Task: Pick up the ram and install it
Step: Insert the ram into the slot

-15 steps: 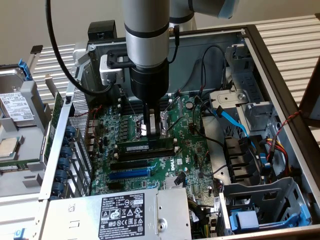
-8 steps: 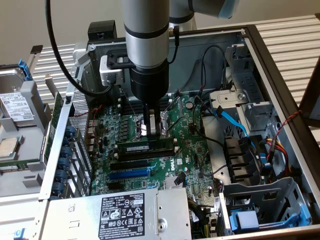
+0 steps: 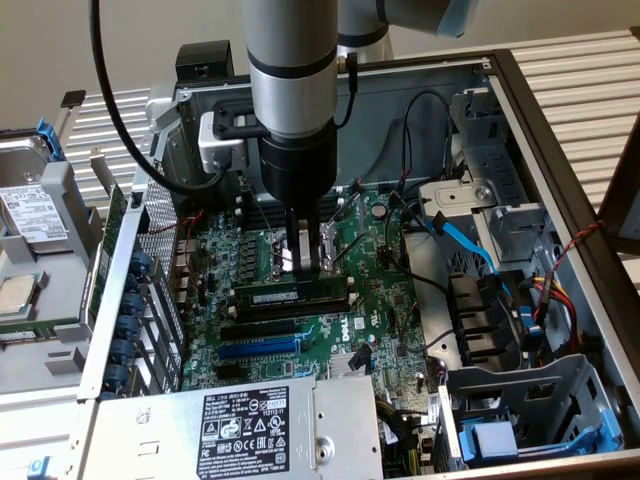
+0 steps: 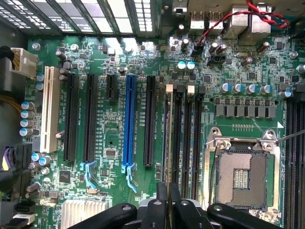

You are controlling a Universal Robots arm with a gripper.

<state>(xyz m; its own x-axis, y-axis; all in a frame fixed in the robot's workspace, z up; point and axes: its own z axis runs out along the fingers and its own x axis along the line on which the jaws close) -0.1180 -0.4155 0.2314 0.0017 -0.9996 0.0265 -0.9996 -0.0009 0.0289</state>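
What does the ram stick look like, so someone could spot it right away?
Look inside the open metal computer case at the green motherboard. Directly below the robot's black gripper, the ram is a thin green circuit-board stick standing on edge. Unlike the empty long black slots and long blue slot nearby, it carries a small pale label.

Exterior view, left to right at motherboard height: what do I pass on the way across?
Hard drive → row of blue clips → ram → blue cable → red-yellow-black wire bundle.
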